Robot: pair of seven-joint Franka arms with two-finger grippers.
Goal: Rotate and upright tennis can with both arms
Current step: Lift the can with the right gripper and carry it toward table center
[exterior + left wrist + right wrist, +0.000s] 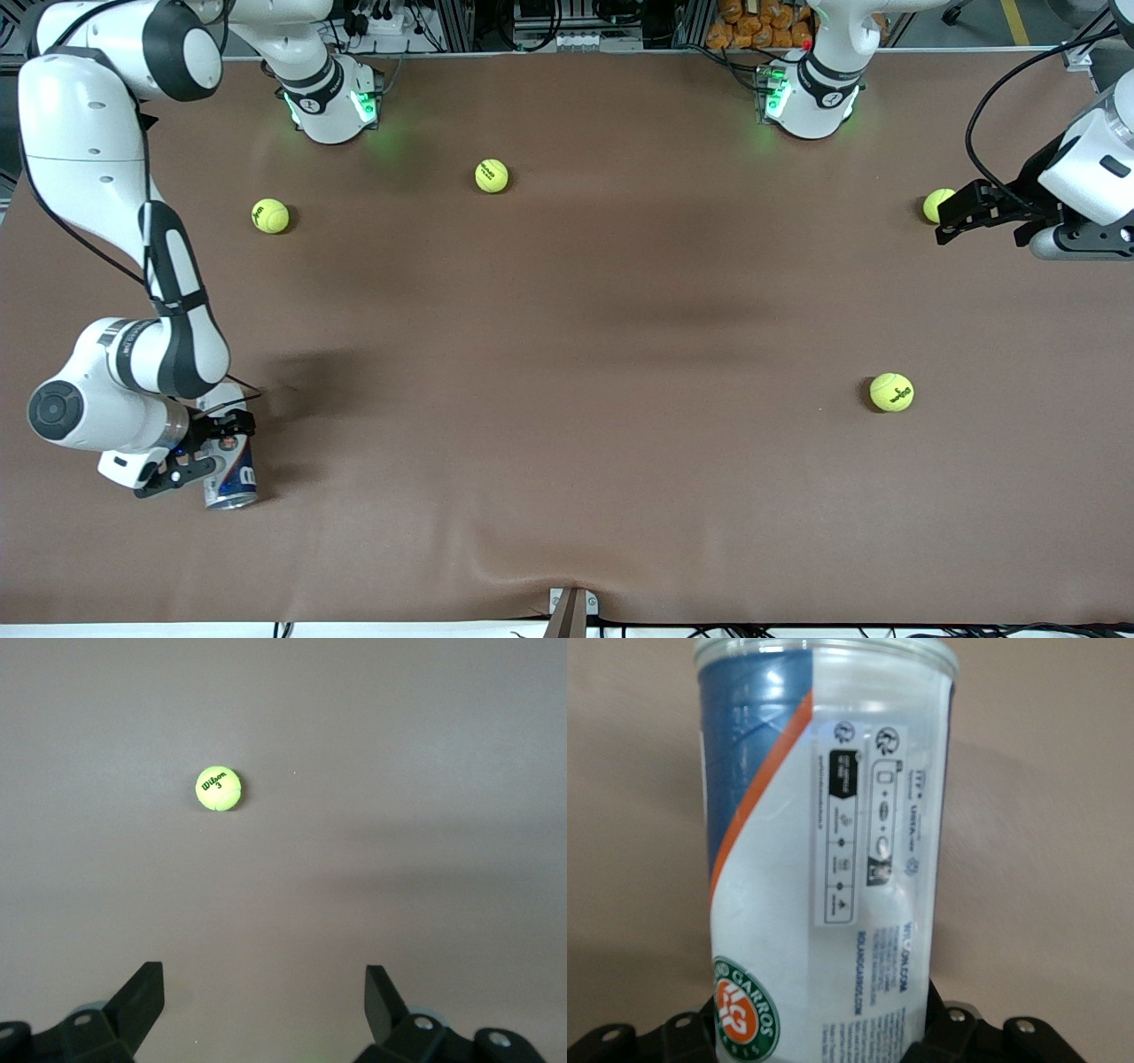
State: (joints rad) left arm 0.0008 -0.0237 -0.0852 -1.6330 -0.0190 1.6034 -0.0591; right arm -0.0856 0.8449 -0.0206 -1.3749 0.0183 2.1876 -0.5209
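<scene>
- From the front camera you see the tennis can [232, 474] held on its side just above the brown table [567, 372], near that camera and at the right arm's end, with its silvery open rim toward the camera.
- The right gripper [213, 447] is down at the can, its fingers clenched across the can's body; much of the can is covered by the wrist there.
- Only the right wrist view gives you the label: the can [824, 842] fills the picture, blue and white with an orange stripe, a round green and orange badge, and fine print that you cannot read. The gripper [824, 1036] shows just as dark fingers pressed against both sides of the can.
- The left gripper [970, 211] hangs over the table's edge at the left arm's end, waiting, its fingers released and wide apart; the left wrist view shows them [142, 997] spread with nothing between.
- That wrist view shows you one tennis ball [218, 789] alone on the cloth.
- The front camera shows four balls well apart; one ball [935, 204] is partly hidden by the left gripper.
- The table cover wrinkles near the front edge; cables and frames run along the top by the green-lit bases [332, 106].
</scene>
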